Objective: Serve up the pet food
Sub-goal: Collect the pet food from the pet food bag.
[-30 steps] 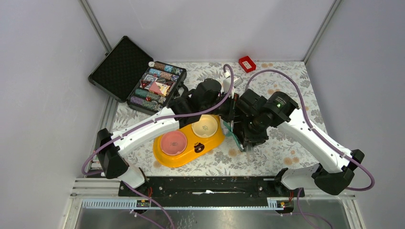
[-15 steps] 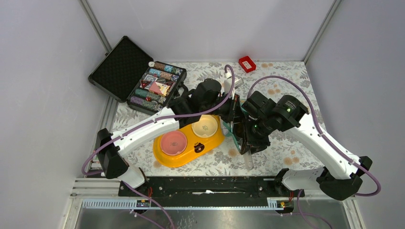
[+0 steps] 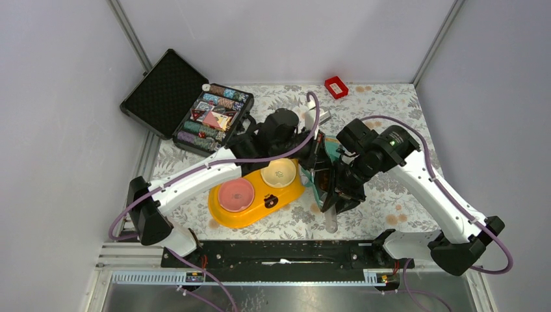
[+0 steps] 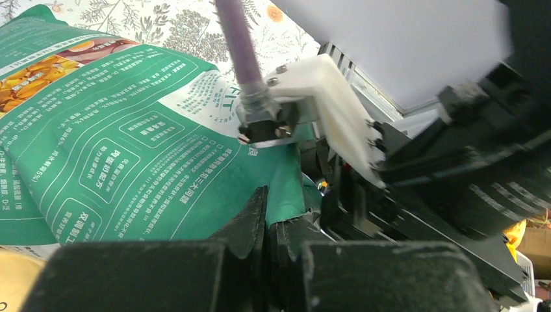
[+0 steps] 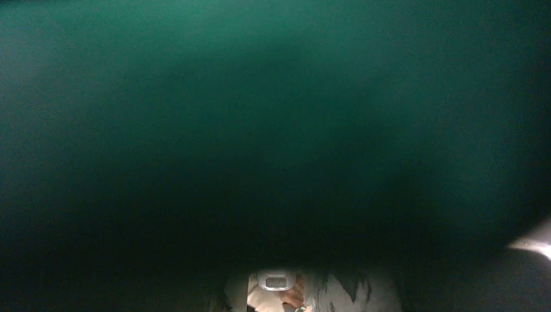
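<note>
Grey walls close in a table under a flowered tablecloth (image 3: 390,195). At the far left lies an open black case (image 3: 166,88) of chips, and nearer the middle a yellow two-bowl feeder (image 3: 290,190), both bowls bare as far as I can see. Just right of it, my left gripper (image 4: 268,214) is closed down tight, apparently pinching a thin fold at the edge of the teal pouch (image 4: 117,143), which hangs tilted between my two arms beside the feeder. I cannot make out kibble for certain; I take it to be inside. My right gripper (image 3: 333,185) is against the pouch's other side, its camera smothered in teal, so I cannot tell how wide those fingers stand or whether they grip it. I judge the film slick and floppy, with loose weight that shifts low. It is best held near the stiffer top seam, one corner per side, and tipped slowly.
</note>
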